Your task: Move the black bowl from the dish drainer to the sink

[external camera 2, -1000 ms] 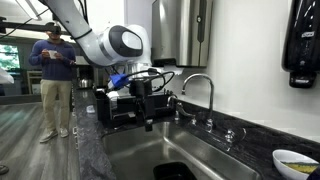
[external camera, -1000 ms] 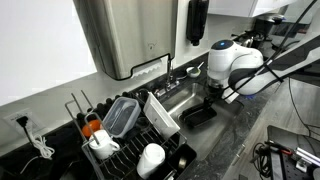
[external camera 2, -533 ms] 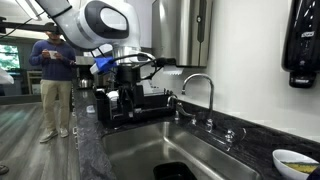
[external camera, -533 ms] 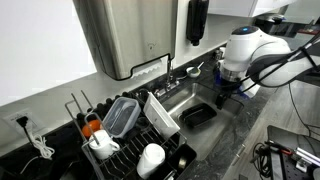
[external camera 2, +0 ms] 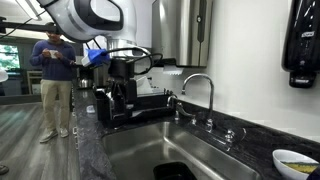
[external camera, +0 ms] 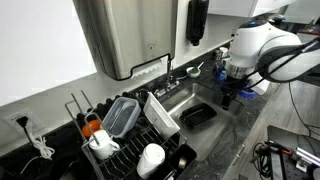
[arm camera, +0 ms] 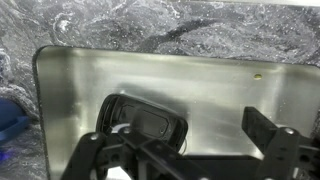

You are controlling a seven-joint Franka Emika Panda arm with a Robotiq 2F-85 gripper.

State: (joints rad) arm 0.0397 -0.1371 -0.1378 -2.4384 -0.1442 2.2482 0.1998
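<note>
The black bowl [external camera: 197,114] is a dark, rounded-rectangular dish lying on the floor of the steel sink [external camera: 185,97]. It also shows in the wrist view [arm camera: 145,124], and its edge shows at the bottom of an exterior view [external camera 2: 175,172]. My gripper [external camera: 227,99] hangs above the sink's edge, apart from the bowl, open and empty. In the wrist view its two fingers [arm camera: 180,142] spread wide over the sink, with nothing between them. It also shows in an exterior view [external camera 2: 122,97], high above the basin. The dish drainer [external camera: 130,142] stands beside the sink.
The drainer holds a clear container [external camera: 121,115], a white tray [external camera: 160,113], a white cup [external camera: 151,158] and mugs. A faucet [external camera 2: 200,85] stands behind the sink. A steel dispenser [external camera: 125,35] and soap dispenser [external camera 2: 300,40] hang on the wall. A person [external camera 2: 55,80] stands behind.
My gripper has risen out of the sink and moved back from the bowl, which stays on the sink floor. The jaws are open and empty.
</note>
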